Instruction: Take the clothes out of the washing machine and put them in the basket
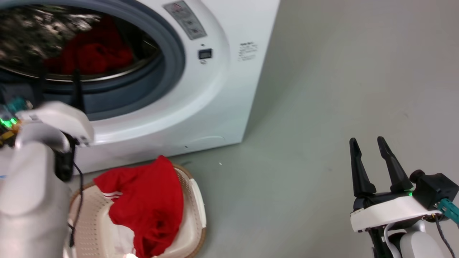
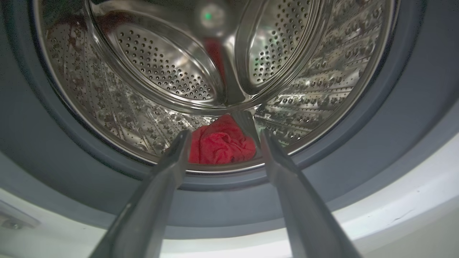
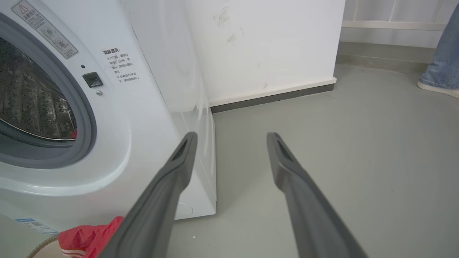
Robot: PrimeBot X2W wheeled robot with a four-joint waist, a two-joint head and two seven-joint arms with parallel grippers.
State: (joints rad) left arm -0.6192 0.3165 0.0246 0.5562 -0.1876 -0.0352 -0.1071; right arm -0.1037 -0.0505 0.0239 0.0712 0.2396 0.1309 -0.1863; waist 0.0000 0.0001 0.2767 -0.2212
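The white washing machine point(image 1: 215, 89) stands with its porthole open. A crumpled red garment point(image 1: 91, 55) lies on the bottom of its steel drum point(image 2: 161, 71), and the same red garment point(image 2: 220, 143) appears between my left fingers. My left gripper point(image 2: 222, 138) is open at the grey porthole rim, short of the cloth, with nothing held. In the head view its dark fingers point(image 1: 76, 89) point into the opening. Another red garment point(image 1: 147, 204) with white stripes drapes over the cream basket point(image 1: 195, 200) on the floor in front of the machine. My right gripper point(image 1: 369, 143) hangs open and empty over the floor.
Grey floor point(image 1: 340, 89) spreads to the right of the machine. A white wall with a dark skirting point(image 3: 272, 96) runs behind. A person's jeans leg and pale shoe point(image 3: 439, 77) stand at the far right of the right wrist view.
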